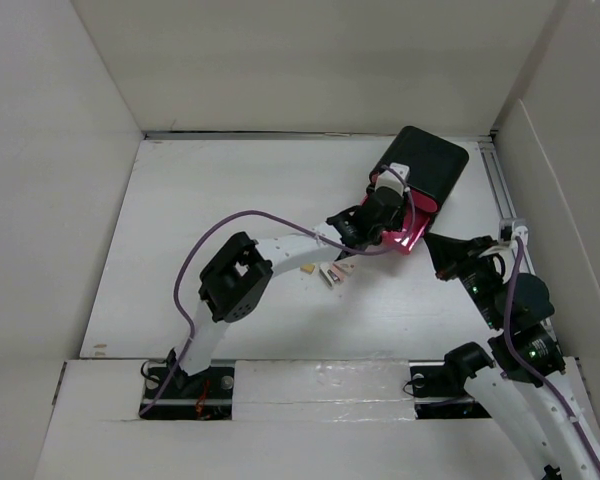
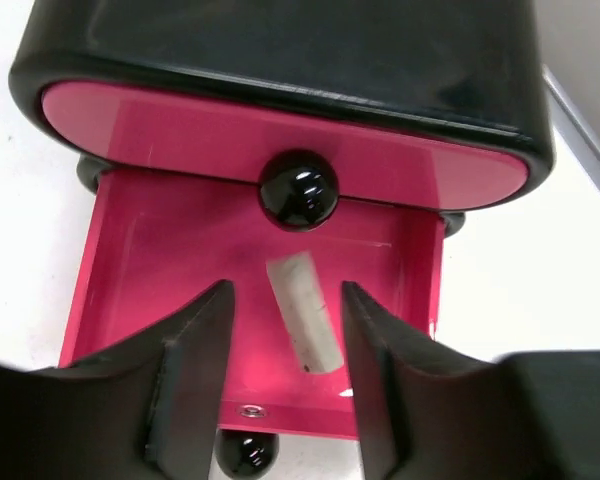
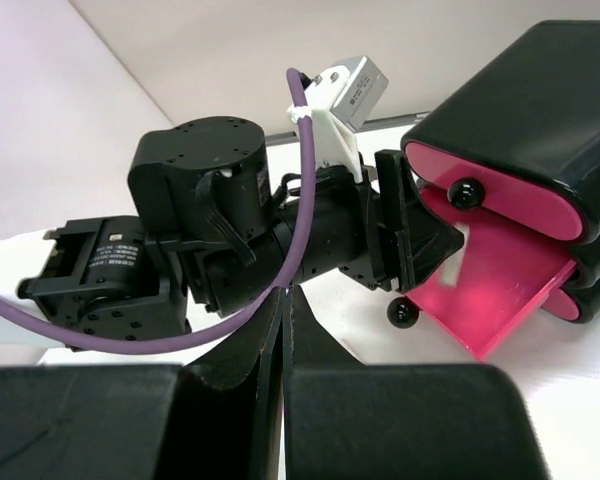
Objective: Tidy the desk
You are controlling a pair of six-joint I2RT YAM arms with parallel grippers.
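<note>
Top view: the white counter point(image 1: 230, 200) carries a black drawer box point(image 1: 432, 165) at its far right corner, with one pink drawer point(image 1: 408, 238) pulled out; the left end effector point(image 1: 384, 212) hangs over that drawer; a few small pale pieces point(image 1: 332, 270) lie loose near the counter's middle, so the sorting looks unfinished; the right end effector point(image 1: 442, 250) sits near the right edge.

Left wrist view: its fingers are parted and grip nothing; a pale short stick point(image 2: 305, 315) lies in the drawer beneath them, seemingly stowed.

Right wrist view: its fingers are pressed together, empty.
</note>
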